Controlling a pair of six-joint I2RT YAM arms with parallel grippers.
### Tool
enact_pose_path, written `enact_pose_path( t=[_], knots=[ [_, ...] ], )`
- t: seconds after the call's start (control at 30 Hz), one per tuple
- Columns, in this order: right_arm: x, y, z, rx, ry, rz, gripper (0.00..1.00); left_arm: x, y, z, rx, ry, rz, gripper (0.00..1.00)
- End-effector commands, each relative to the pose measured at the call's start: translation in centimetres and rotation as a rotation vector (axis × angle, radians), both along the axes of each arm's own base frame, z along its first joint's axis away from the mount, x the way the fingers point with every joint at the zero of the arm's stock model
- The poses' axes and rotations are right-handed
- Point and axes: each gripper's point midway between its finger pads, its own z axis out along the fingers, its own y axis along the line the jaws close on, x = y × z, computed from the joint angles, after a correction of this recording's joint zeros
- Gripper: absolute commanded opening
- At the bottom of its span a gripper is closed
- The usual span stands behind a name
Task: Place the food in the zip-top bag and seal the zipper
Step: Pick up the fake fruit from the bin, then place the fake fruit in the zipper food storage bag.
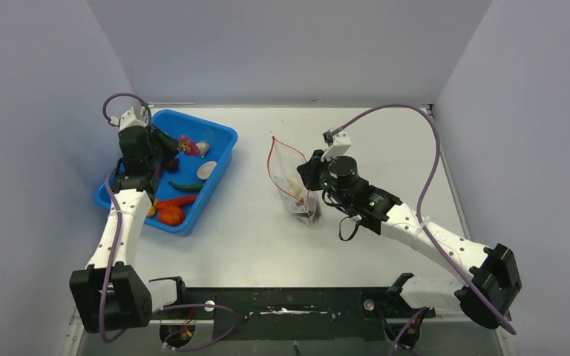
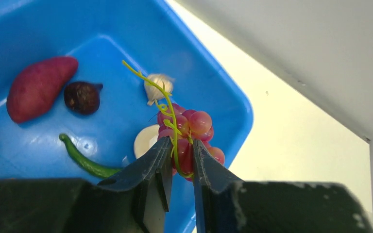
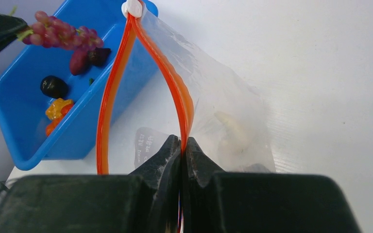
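In my L claw [image 2: 180, 146]: red plastic grape bunch [image 2: 197, 123] pinched, prob. by stem; next, into clear floppy bag [image 3: 218, 97] R claw [image 3: 181, 143] pinches.

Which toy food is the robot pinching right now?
The bunch of red grapes: the left gripper pinches its green stem, while most of the rest lie loose in the blue bin.

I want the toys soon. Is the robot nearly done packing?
Not nearly. Done: a pale piece and a dark one lie in the zip-top bag. In hand: the left gripper pinches the grapes above the blue bin; the right gripper holds the bag's mouth open. Left: sweet potato, green pepper and others, then the zipper.
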Motion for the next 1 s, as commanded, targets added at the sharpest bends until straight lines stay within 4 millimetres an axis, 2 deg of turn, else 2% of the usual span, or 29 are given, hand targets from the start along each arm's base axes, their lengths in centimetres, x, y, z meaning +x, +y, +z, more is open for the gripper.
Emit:
enact_pose_path(
  t=[0.0, 0.13, 0.23, 0.53, 0.67, 0.97],
  knots=[
    [0.8, 1.2, 3.0, 0.058, -0.058, 0.013, 0.0, -0.3, -0.4, 8.1, 0.068, -0.174, -0.037, 0.14],
    [1.1, 1.3, 3.4, 0.045, -0.072, 0.014, 0.0, -1.1, -2.1, 12.3, 0.063, -0.248, -0.104, 0.14],
    [1.2, 1.7, 3.6, 0.048, -0.073, 0.029, 0.0, -2.0, -3.6, 14.3, 0.047, -0.29, -0.159, 0.14],
    [1.6, 2.7, 3.0, 0.058, -0.051, 0.039, 0.0, -4.5, -10.0, 17.2, -0.06, -0.348, -0.419, 0.13],
    [1.8, 3.1, 3.0, 0.062, -0.046, 0.044, 0.0, -5.8, -12.3, 17.9, -0.122, -0.359, -0.502, 0.12],
    [1.8, 3.5, 2.9, 0.077, -0.039, 0.056, 0.0, -9.0, -18.9, 19.8, -0.24, -0.384, -0.728, 0.11]
  ],
)
